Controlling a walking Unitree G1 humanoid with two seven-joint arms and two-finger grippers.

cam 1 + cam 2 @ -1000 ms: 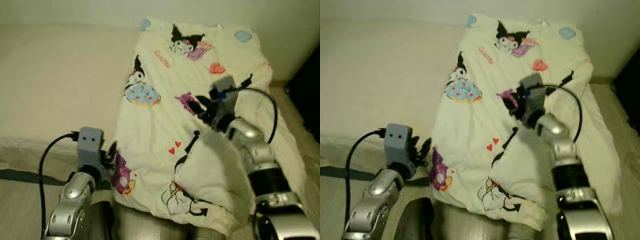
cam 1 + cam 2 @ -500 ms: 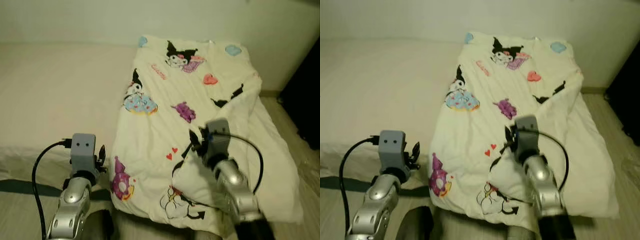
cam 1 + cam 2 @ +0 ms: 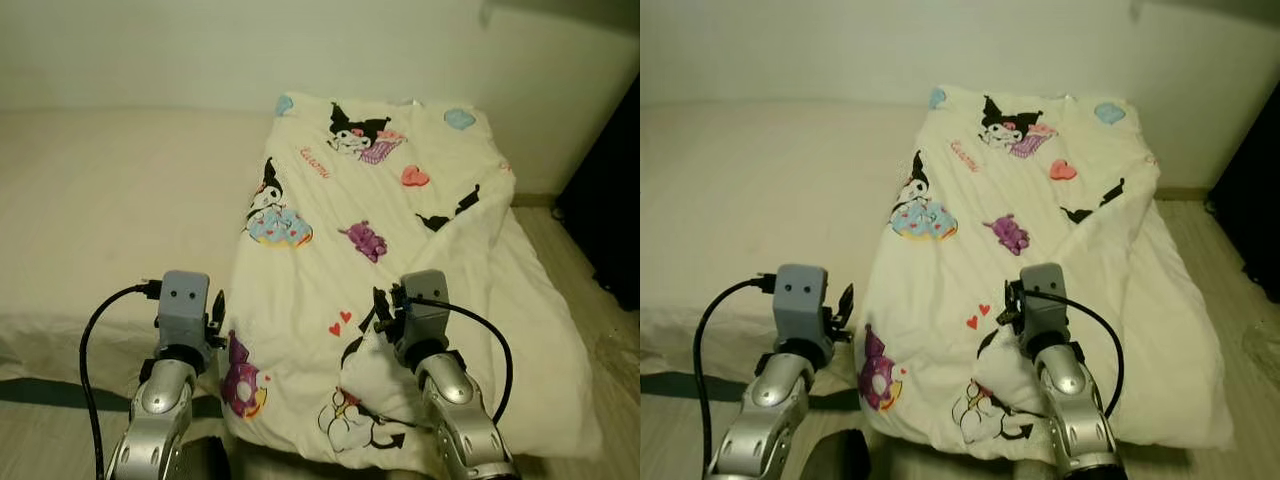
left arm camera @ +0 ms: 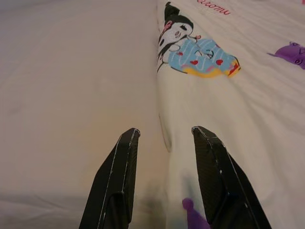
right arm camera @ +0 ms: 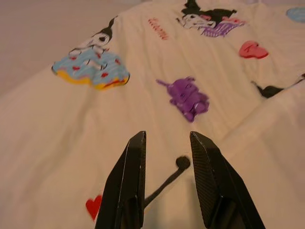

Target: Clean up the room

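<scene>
A wide bed (image 3: 110, 200) with a plain cream sheet takes up most of the scene, running from 9 o'clock across to the middle, with a pale wall behind it at 12 o'clock. Over its right half lies a cream blanket (image 3: 400, 230) printed with cartoon figures, hearts and doughnuts. The blanket reaches from the wall at 12 o'clock down to the near edge of the bed at 6 o'clock. Its right part is folded over itself, with the fold edge running from 1 o'clock toward 5 o'clock. Its left edge lies roughly along the middle of the bed. At 3 o'clock a dark piece of furniture (image 3: 605, 210) stands on pale wooden floor (image 3: 580, 250).

The left gripper (image 4: 164, 183) hangs low over the blanket's left edge at 7 o'clock. Its fingers (image 4: 114, 186) are spread, one above the bare sheet and one above the blanket, and hold nothing. The right gripper (image 5: 167, 183) hovers over the near part of the blanket at 5 o'clock, by a small red heart. Its fingers (image 5: 128, 186) are likewise spread apart and grip nothing. Whether either gripper touches the cloth cannot be told.
</scene>
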